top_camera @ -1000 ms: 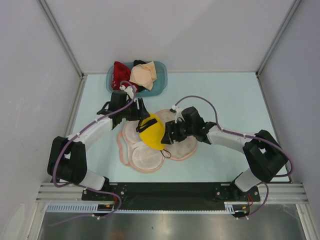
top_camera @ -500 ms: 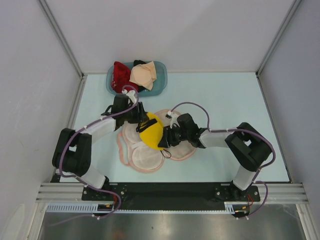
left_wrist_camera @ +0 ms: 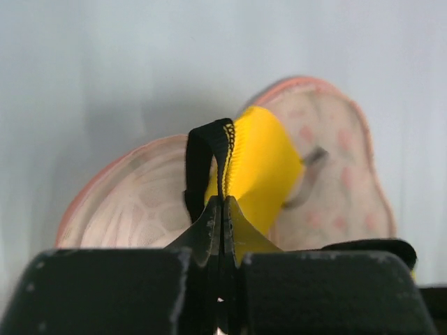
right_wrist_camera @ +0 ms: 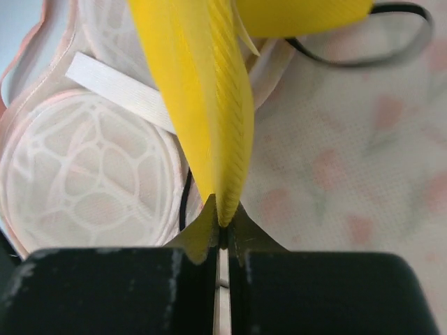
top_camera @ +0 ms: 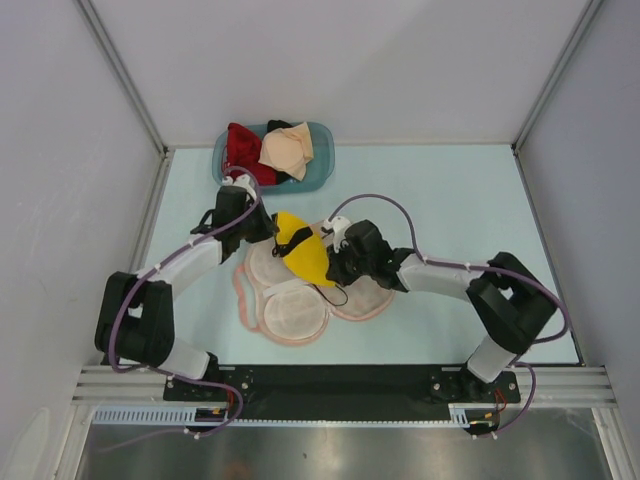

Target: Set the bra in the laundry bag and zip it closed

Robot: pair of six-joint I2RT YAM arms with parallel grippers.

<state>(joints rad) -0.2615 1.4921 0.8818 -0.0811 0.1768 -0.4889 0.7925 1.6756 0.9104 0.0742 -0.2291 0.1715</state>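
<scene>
Over the open laundry bag (top_camera: 290,312), the yellow bra (top_camera: 303,256) was held up by the left gripper (left_wrist_camera: 222,213), pinching its black-strapped edge, and the right gripper (right_wrist_camera: 222,223), pinching its yellow edge, which the wrist views showed clearly.

Overhead, looking down; wrist views close — all share bra (top_camera: 300,255)
</scene>
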